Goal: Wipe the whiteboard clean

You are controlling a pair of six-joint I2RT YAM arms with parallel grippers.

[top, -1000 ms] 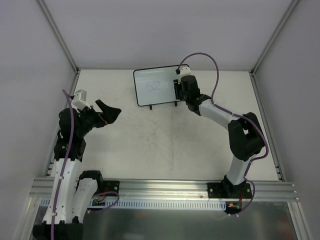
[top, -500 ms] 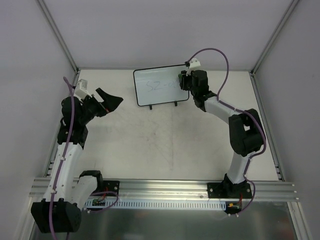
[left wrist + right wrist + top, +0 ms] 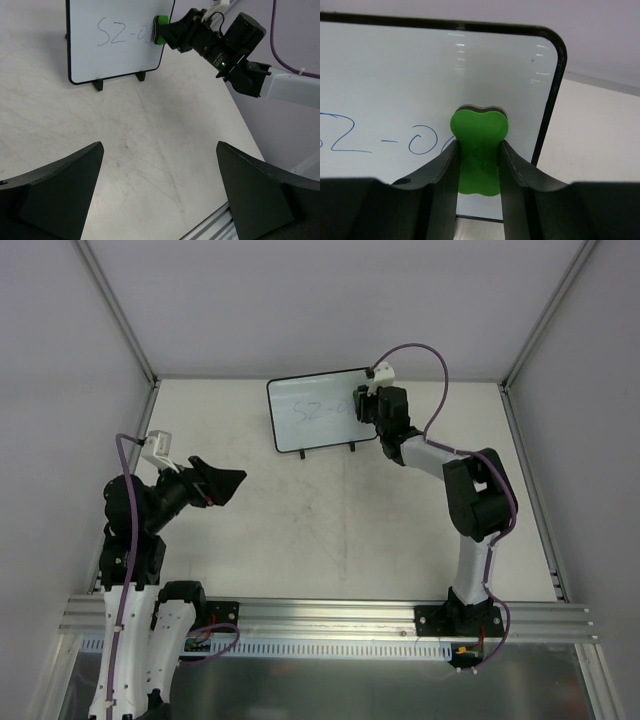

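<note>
Pinching a small green lobed foam eraser block (image 3: 479, 122) in a narrow grip between the black fingers of the right gripper (image 3: 479, 147). Holding the eraser against, or just off, the right-hand part of the small white rectangular whiteboard with thin black frame (image 3: 315, 412).

Standing that board upright on two small black feet (image 3: 97, 84) at the far side of the pale speckled table (image 3: 330, 520), near the back wall. Showing blue handwritten characters (image 3: 350, 142) left of the eraser, not yet wiped.

Hanging the left gripper (image 3: 218, 478) spread wide and holding nothing, well apart from the board.

Likely faults:
- Tipping or sliding the unbraced board backward by pressing too hard.
- Twisting the eraser out of the pinch through drag during a sideways stroke.
- Leaving streaks by pressing too lightly.
- Snagging a finger on the frame edge.
</note>
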